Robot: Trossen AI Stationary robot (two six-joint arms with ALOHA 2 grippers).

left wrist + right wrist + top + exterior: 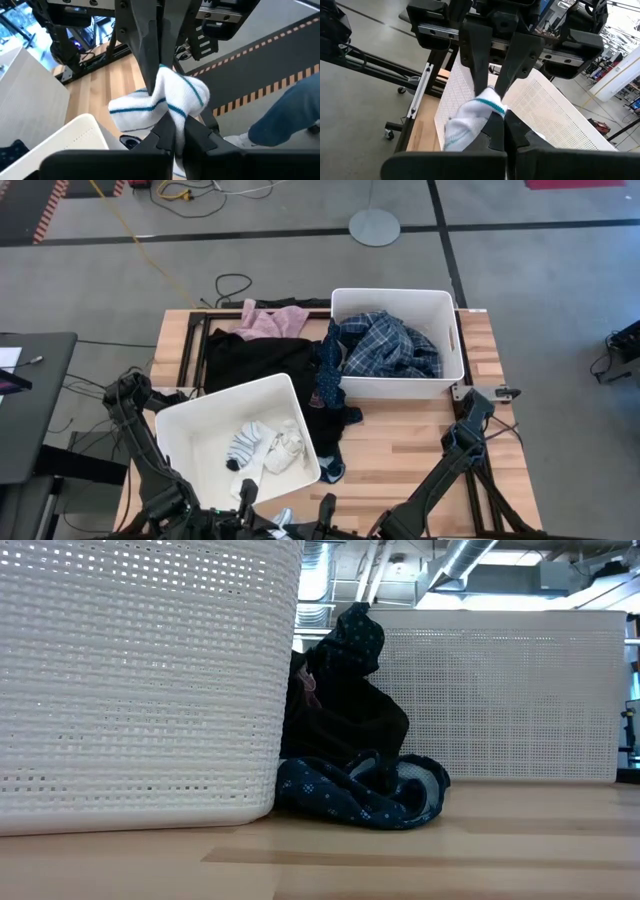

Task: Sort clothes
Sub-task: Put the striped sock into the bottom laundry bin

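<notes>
We can read no text, label, brand, number or sign anywhere in these views, neither on the two white bins, nor the clothes, nor the arms, nor in the room beyond the table.

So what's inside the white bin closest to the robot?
Small white and striped socks lie piled inside the near white plastic bin. Anything underneath them is covered.

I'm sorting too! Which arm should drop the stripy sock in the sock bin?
Probably left. The left gripper and right gripper both pinch the sock, but the left sits beside the bin holding socks; the right is past its corner.
</notes>
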